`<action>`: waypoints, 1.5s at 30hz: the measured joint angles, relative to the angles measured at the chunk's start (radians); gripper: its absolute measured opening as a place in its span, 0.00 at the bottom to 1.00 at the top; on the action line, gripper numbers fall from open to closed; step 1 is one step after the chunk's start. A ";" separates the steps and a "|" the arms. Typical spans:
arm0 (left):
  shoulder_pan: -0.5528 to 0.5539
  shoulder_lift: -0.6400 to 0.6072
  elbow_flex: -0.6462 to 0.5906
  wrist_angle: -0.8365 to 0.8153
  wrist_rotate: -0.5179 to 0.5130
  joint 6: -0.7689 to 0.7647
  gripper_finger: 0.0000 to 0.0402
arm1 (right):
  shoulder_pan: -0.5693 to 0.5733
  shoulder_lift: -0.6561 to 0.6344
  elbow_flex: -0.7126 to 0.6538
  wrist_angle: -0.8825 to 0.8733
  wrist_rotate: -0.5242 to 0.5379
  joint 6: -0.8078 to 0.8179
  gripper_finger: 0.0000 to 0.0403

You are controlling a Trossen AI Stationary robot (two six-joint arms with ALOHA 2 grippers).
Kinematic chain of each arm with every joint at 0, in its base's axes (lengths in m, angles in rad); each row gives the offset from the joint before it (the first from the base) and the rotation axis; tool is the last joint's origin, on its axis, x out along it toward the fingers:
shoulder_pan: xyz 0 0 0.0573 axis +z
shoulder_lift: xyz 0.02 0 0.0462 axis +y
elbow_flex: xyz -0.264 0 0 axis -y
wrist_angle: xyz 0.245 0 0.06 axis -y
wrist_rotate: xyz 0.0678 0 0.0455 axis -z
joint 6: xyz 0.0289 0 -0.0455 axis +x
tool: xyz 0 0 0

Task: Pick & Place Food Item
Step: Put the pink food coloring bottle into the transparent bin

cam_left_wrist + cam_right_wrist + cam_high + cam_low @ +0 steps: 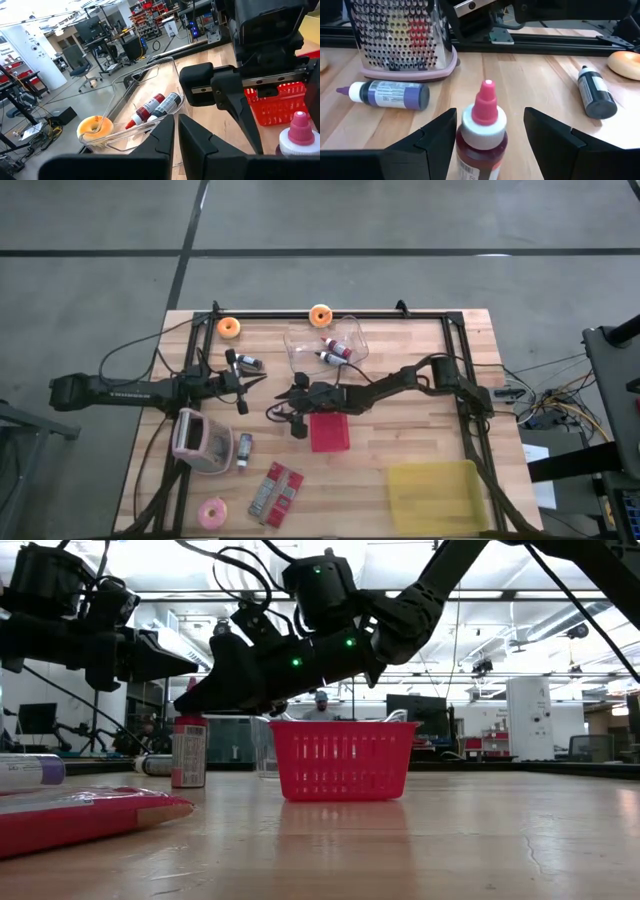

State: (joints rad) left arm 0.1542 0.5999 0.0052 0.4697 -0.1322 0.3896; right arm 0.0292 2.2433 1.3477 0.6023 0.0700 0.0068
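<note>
Right wrist view: pink-capped bottle (481, 135), base cut off, between open right pincer (490, 137).

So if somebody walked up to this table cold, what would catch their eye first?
Probably the right gripper, open around an upright red bottle with a pink cap mid-table, just beside the red basket. Next, the left gripper, shut and empty, close by on the bottle's other side. Behind them, a clear container holds two more bottles.
</note>
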 joint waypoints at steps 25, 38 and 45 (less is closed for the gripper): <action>0.000 0.000 0.000 0.000 0.000 0.000 0.07 | -0.002 0.000 -0.001 -0.015 0.001 -0.010 0.30; 0.000 0.000 0.000 0.000 0.000 0.000 0.07 | -0.002 0.000 -0.001 -0.015 0.001 -0.009 0.30; 0.000 0.000 0.000 0.000 0.000 0.000 0.07 | -0.002 0.000 -0.001 -0.014 0.001 -0.009 0.30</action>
State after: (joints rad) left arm 0.1541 0.5999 0.0054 0.4698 -0.1322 0.3895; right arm 0.0273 2.2433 1.3464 0.5884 0.0711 -0.0017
